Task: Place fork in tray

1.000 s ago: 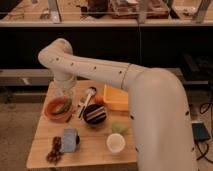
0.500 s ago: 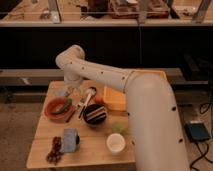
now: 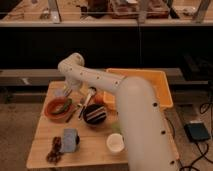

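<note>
Gripper low at the table's far-left corner, above the orange bowl; it holds nothing.

Which piece is the fork I cannot tell; it may be the thin pale piece by that bowl, well apart from the tray on the right. It looks light, stiff and slippery, so a pinch across the middle of the handle seems safest.

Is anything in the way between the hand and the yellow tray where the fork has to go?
The hand hangs by the orange bowl, left of the tray. Between them lie the dark-handled utensil and the robot's own arm, which crosses the tray's front. The fork itself cannot be made out.
</note>
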You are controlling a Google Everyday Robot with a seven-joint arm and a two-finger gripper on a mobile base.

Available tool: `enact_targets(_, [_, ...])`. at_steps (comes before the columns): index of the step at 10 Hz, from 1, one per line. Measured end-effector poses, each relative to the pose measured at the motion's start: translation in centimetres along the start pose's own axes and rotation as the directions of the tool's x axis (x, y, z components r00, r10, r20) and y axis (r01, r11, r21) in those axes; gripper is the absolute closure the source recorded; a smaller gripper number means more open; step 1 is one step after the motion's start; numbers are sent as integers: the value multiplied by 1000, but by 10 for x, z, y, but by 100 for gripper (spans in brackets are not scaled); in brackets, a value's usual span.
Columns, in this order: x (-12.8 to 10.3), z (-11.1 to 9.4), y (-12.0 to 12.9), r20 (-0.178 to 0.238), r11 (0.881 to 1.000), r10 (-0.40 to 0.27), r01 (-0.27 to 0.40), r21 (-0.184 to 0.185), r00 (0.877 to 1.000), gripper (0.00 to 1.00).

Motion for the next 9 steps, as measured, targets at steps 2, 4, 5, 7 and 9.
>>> enact_targets(2, [7, 9, 1, 2, 1000, 30, -30, -2, 1000, 44])
enact_targets(4, [13, 7, -2, 10, 999, 43, -43, 4, 999, 60])
enact_targets(5, [17, 6, -2, 14, 999, 54, -55, 5, 998, 62])
enact_targets(7, [19, 10, 1, 30, 998, 70, -69, -11, 997, 62])
enact_targets(9, [10, 29, 6, 65, 997, 79, -77, -26, 995, 62])
